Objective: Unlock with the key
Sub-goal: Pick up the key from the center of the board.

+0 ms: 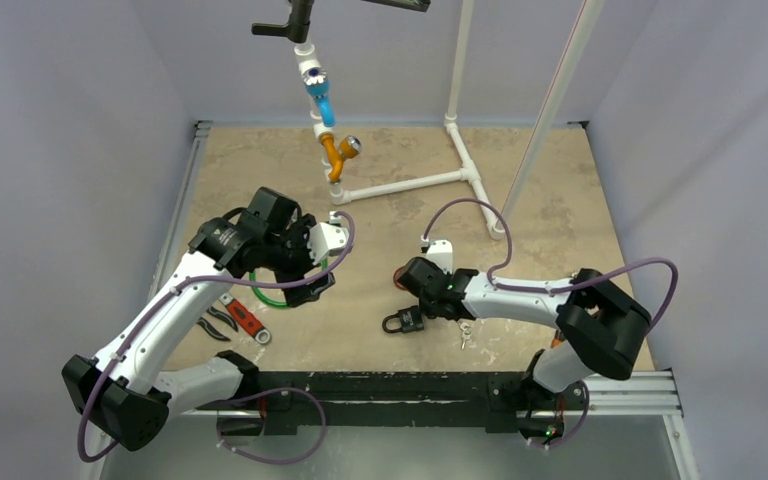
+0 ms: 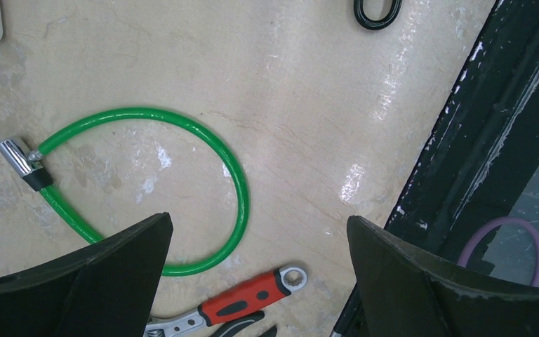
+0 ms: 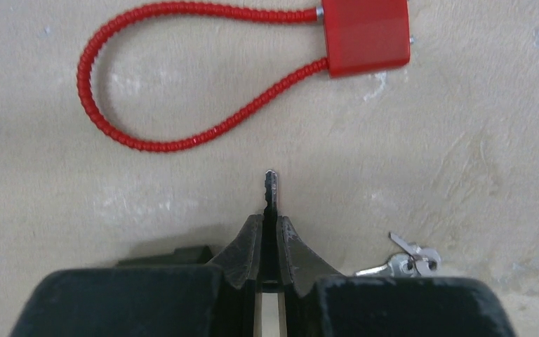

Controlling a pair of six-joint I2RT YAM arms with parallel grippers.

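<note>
My right gripper (image 3: 271, 223) is shut on a small metal key (image 3: 271, 188), whose blade sticks out past the fingertips. It points toward a red cable lock (image 3: 365, 34) lying on the table just ahead, with its ribbed loop (image 3: 91, 91) to the left. In the top view the right gripper (image 1: 409, 284) hovers low next to a black padlock (image 1: 403, 322). My left gripper (image 2: 260, 223) is open and empty above a green cable lock (image 2: 238, 182); in the top view the left gripper (image 1: 305, 275) sits left of centre.
A spare bunch of keys (image 3: 408, 261) lies right of my right fingers. A red-handled wrench (image 2: 249, 302) and black pliers (image 1: 218, 322) lie near the left arm. The black front rail (image 2: 477, 154) runs along the near edge. A white pipe stand (image 1: 410, 183) stands at the back.
</note>
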